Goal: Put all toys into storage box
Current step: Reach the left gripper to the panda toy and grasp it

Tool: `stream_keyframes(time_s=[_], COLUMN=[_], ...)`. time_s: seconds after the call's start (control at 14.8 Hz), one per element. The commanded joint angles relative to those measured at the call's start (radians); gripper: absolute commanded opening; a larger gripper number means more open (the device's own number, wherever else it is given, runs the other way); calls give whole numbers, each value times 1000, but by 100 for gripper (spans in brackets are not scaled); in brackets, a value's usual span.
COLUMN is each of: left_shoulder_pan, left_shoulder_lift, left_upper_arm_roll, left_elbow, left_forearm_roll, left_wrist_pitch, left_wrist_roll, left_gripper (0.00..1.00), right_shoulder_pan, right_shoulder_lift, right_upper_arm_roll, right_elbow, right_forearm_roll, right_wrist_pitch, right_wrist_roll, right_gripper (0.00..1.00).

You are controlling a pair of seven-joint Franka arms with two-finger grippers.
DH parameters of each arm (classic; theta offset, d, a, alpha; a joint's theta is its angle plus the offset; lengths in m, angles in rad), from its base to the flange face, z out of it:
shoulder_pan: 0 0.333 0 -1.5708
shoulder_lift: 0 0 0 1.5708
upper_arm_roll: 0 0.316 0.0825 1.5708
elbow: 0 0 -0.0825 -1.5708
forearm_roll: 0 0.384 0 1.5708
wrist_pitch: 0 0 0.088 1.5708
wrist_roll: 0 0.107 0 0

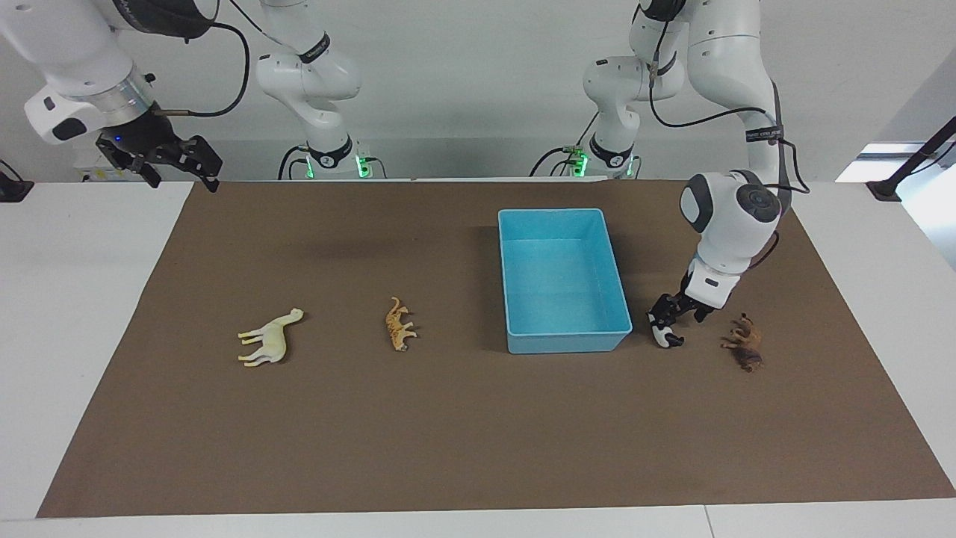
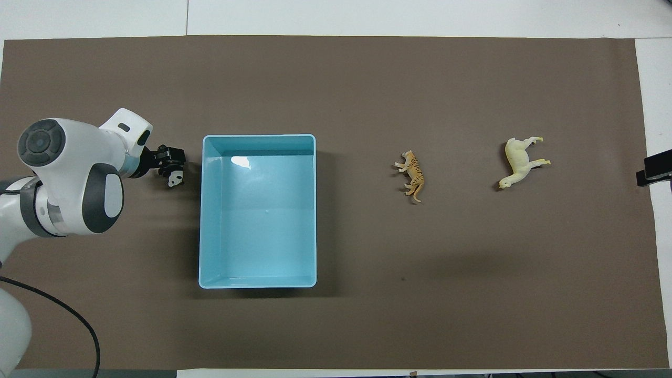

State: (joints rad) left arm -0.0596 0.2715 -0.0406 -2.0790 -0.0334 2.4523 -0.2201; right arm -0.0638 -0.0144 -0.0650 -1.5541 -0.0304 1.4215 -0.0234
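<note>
Both arm bases at the robots' edge. Right arm waits; right gripper (image 1: 179, 161) raised over the middle of the brown mat's (image 1: 478, 433) edge at the right arm's end, jaws apart, holding nothing. In the overhead view only its tip (image 2: 653, 170) shows at the frame edge.

Box (image 1: 515, 299) (image 2: 206, 210): light blue, no lid, on the mat toward the left arm's end, long sides running away from the robots. Nothing inside it.

Left gripper (image 1: 670, 310) (image 2: 169, 160): low over the mat, just beside the box on its left-arm side. Fingers spread, set down at the panda (image 1: 660, 332) (image 2: 175, 179). The panda's upper body is covered by the fingers, so whether they touch it I cannot tell. Panda lies on the mat, not lifted, close to the box wall near the box's end farthest from the robots.

Lion (image 1: 745, 344): dark brown, lying on the mat, toward the left arm's end from the panda, near it but apart. Hidden under the left arm in the overhead view.

Tiger (image 1: 399, 325) (image 2: 412, 170): orange, striped, on its side, on the right-arm side of the box, well apart from it.

Horse (image 1: 269, 340) (image 2: 520, 160): cream-white, on its side, toward the right arm's end from the tiger.

All four toys sit at roughly the same depth as the box's end farthest from the robots. All four outside the box.
</note>
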Motion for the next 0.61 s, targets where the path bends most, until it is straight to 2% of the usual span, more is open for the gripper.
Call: stream_keyframes(time_s=[0.0, 0.2, 0.27, 0.47, 0.54], left_shoulder_pan=[-8, -9, -8, -8, -8], left_shoulder_lift=[5, 2, 0, -1, 0], left_upper_arm_roll=[10, 10, 10, 8, 8], left_elbow=[-4, -7, -7, -6, -1], left_forearm_roll=[-6, -8, -8, -10, -14], left_wrist_pitch=[-4, -24, -26, -45, -56], left_wrist_roll=[-8, -10, -15, -18, -21], left_gripper=[100, 100, 92, 42, 21], right_shoulder_pan=[-10, 2, 4, 31, 39], right_shoulder_lift=[-39, -30, -13, 98, 117], right_upper_arm_roll=[8, 11, 11, 13, 13], right_elbow=[-105, -225, -253, -274, -293], right_forearm_roll=[-2, 1, 4, 7, 10], right_wrist_pitch=[106, 270, 322, 463, 518], right_wrist_roll=[20, 35, 37, 33, 31], right_gripper=[100, 100, 100, 100, 100])
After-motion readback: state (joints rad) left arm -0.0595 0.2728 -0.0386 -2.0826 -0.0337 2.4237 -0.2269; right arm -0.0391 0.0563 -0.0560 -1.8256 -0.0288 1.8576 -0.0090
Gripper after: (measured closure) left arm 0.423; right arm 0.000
